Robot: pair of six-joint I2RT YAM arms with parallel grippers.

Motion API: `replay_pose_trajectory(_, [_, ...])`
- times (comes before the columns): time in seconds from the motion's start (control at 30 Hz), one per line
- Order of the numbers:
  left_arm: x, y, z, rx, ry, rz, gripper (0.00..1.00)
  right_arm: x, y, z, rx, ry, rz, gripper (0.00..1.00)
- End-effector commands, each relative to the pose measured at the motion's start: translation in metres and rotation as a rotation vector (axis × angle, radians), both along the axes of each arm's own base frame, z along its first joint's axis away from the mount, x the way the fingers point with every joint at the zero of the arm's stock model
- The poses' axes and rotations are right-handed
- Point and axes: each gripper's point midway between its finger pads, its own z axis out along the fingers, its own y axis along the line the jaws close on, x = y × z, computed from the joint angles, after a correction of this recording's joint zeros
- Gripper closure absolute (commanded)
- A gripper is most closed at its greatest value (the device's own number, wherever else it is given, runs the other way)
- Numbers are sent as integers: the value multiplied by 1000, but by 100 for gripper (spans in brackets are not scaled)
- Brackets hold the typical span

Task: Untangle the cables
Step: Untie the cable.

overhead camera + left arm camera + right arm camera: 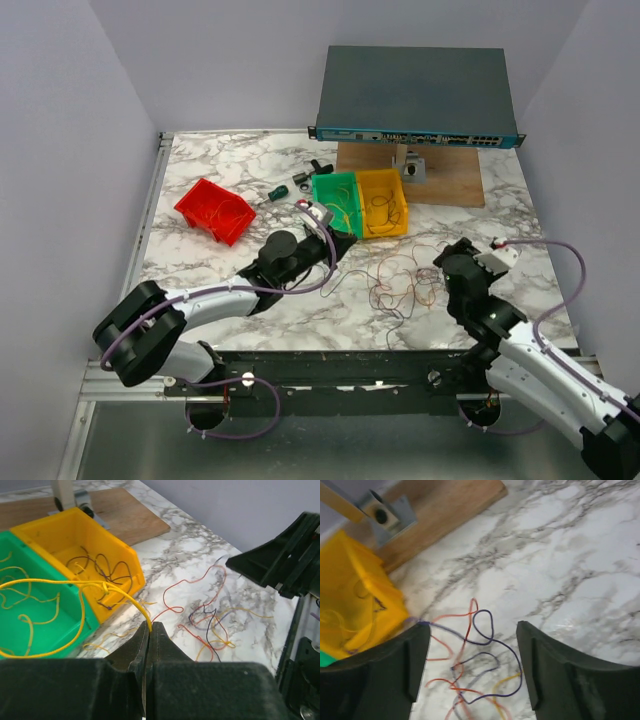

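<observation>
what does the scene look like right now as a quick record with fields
left claw: shut on a yellow wire
yellow wire path: runs up from the claw and loops over the green bin
right claw: open, above the loose tangle, holding nothing
loose tangle: red, orange, yellow and dark wires on the marble table
green bin: yellow wires inside
yellow bin: dark wires inside

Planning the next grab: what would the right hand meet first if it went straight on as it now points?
Probably the tangled cables on the marble table, in the gap of the open right hand; depth is unclear.
</observation>
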Motion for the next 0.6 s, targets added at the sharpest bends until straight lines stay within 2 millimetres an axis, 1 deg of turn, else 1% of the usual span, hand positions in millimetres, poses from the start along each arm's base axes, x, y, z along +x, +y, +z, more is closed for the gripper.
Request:
replay_pose_trajectory(0.0, [5, 13, 13, 13, -65, 57, 100, 5, -1, -6, -9, 57, -63, 10])
replay_pose_trajectory(0.03, [1, 10, 16, 11, -74, 24, 100, 14, 17, 2, -40, 84, 44, 9])
replay_pose_trajectory(0.1, [-12, 2, 24, 2, -95, -60, 100, 25, 55, 16, -72, 120, 280, 9])
replay_pose_trajectory(0.17, [-22, -1, 32, -7, -117, -118, 100, 28, 91, 25, -75, 130, 489, 9])
replay_pose_trajectory(0.23, [-30, 0, 38, -19, -137, -148, 100, 26, 124, 28, -67, 122, 676, 10])
replay_pose_trajectory(0.3, [-34, 4, 43, -34, -153, -147, 100, 23, 140, 19, -45, 159, 763, 12])
replay_pose_trajectory(0.33, [-36, 6, 44, -39, -164, -150, 100, 23, 144, 12, -36, 189, 774, 13])
replay_pose_trajectory(0.43, [-40, 6, 47, -52, -177, -162, 100, 21, 146, -13, 26, 303, 725, 14])
replay_pose_trajectory(0.53, [-46, 2, 53, -63, -186, -202, 100, 17, 154, -41, 136, 361, 694, 15])
replay_pose_trajectory(0.57, [-48, 1, 54, -64, -189, -212, 100, 15, 160, -47, 173, 366, 703, 15])
